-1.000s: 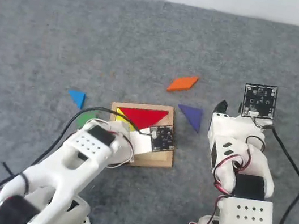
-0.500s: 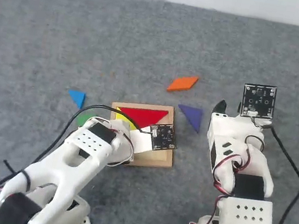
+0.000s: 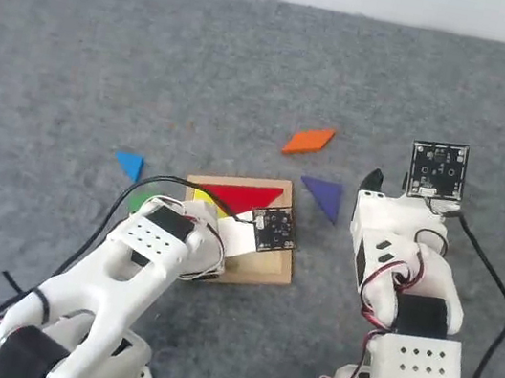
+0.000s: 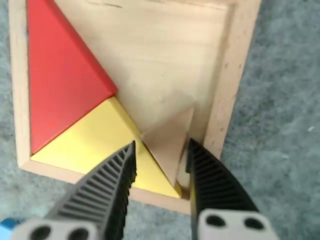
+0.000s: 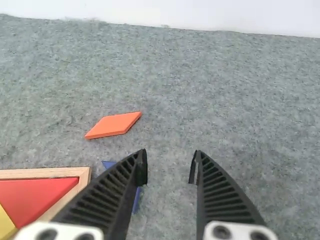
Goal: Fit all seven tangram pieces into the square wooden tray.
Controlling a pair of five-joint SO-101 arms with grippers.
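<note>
The square wooden tray holds a red triangle and a yellow triangle. A pale wood-coloured triangle lies in the tray's corner beside the yellow one. My left gripper is open, with one finger on each side of this triangle. In the high view the left arm covers part of the tray. My right gripper hangs open over the carpet, beside the purple triangle. The orange parallelogram, blue triangle and green piece lie loose.
Grey carpet covers the table, with open room at the back and far left. The purple triangle is partly hidden behind one right finger, near the tray's corner. The orange parallelogram lies farther off.
The left arm's wrist has stayed in place while its gripper opened wider. The right arm has kept still.
</note>
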